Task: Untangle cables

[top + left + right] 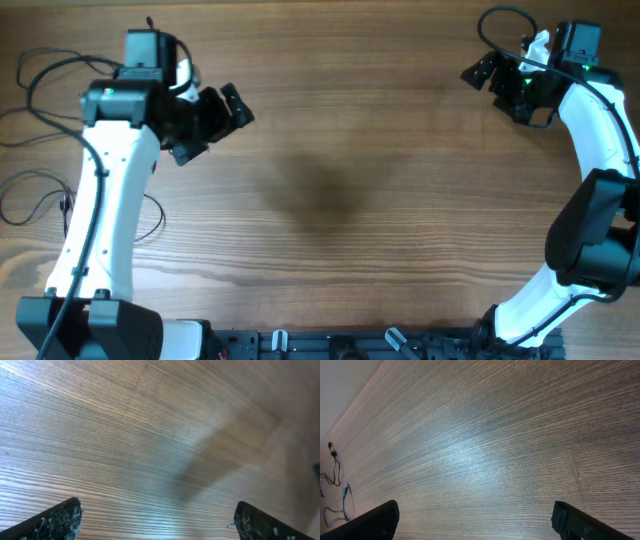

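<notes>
The thin black cables [40, 200] lie loose on the wooden table at the far left, partly hidden under my left arm; one loop [152, 218] shows to the arm's right. They also show small at the left edge of the right wrist view [337, 467]. My left gripper [215, 128] is open and empty above bare table, up and to the right of the cables; its view [157, 520] shows only wood between the fingers. My right gripper [497, 88] is open and empty at the far right back, far from the cables; its view [475, 520] shows bare wood between the fingers.
The thicker black arm cables [50, 70] loop at the back left by the left arm. The arm bases and a black rail [330, 345] stand along the front edge. The table's far edge [350, 395] shows in the right wrist view.
</notes>
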You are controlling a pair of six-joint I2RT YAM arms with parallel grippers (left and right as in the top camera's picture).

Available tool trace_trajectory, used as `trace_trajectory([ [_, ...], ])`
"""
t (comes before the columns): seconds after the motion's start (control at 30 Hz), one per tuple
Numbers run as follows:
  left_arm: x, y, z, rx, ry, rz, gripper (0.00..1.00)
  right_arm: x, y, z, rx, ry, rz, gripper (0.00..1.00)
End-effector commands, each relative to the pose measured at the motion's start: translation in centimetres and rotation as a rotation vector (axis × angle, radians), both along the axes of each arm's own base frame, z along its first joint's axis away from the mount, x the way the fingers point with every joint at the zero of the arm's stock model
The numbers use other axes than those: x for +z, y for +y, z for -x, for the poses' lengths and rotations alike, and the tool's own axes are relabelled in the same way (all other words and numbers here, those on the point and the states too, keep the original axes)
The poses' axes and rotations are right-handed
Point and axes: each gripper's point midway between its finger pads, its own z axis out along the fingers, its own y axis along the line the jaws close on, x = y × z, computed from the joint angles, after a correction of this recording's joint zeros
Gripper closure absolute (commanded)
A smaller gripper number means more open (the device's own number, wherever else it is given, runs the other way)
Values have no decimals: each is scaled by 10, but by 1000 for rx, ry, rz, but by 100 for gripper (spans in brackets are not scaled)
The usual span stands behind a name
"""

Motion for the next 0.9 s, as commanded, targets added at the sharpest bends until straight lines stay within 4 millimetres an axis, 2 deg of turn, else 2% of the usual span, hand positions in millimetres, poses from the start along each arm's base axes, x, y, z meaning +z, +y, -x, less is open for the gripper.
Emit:
trace_trajectory([
  [0.0, -4, -5, 2, -41, -4, -60, 0, 8, 1, -1, 2, -20, 10, 0],
  [0.1, -4, -5, 3, -42, -3, -57, 0, 8, 2, -1, -1, -18, 7, 0],
  [0.17, -4, -5, 2, -42, -3, -58, 0, 8, 4, 2, -122, 55, -84, 0],
  [0.23, -4, -5, 2, -42, -3, -58, 0, 0, 7, 17, -186, 160, -132, 0],
  [0.27, -4, -5, 3, -42, -3, -58, 0, 0, 9, 23, -180, 180, -140, 0],
  [0.33, -4, -5, 3, -42, -3, -58, 0, 4, 26, 42, -100, 237, -220, 0],
  [0.4, -4, -5, 3, -42, -3, -58, 0, 2, 24, 63, -85, 299, -174, 0],
  [0.47, -4, -5, 3, -42, -3, -58, 0, 9, 14, 83, -60, 322, -61, 0],
  [0.57, -4, -5, 2, -42, -3, -58, 0, 51, 2, 124, -37, 298, 95, 0],
  [0.63, -4, -5, 3, -42, -3, -58, 0, 93, 10, 151, 18, 198, 140, 0],
  [0.73, -4, -5, 2, -42, -3, -58, 0, 145, 23, 188, 85, 0, 221, 0],
  [0.8, -4, -5, 3, -42, -3, -58, 0, 158, 29, 222, 49, -75, 226, 0],
  [0.87, -4, -5, 2, -42, -3, -58, 0, 152, 36, 259, -10, -116, 205, 0],
])
